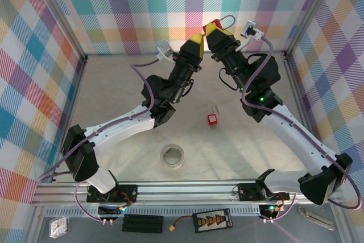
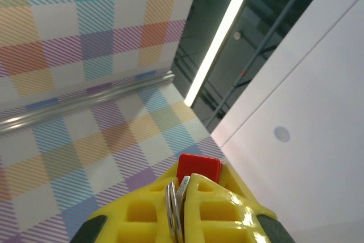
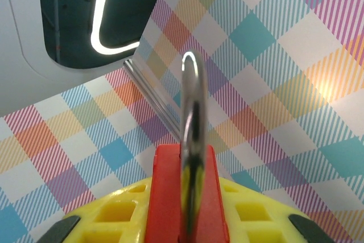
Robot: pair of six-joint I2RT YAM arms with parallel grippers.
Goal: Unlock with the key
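Both arms are raised and meet near the back wall. My right gripper (image 1: 219,35) (image 3: 187,192) is shut on a red padlock (image 1: 215,25) (image 3: 165,197), its yellow fingers (image 3: 250,209) on either side of the body. The silver shackle (image 1: 228,19) (image 3: 193,118) sticks up out of it. My left gripper (image 1: 199,38) (image 2: 185,186) is shut on a metal key (image 2: 183,194) with a key ring (image 2: 170,209) beside it. The key's tip points at the padlock's red body (image 2: 199,168), right in front of the left fingertips. Whether the key is inside the lock is hidden.
A small red and white object (image 1: 212,118) lies on the table in the middle. A roll of clear tape (image 1: 172,156) lies nearer the front rail. Plaid walls close in the back and both sides.
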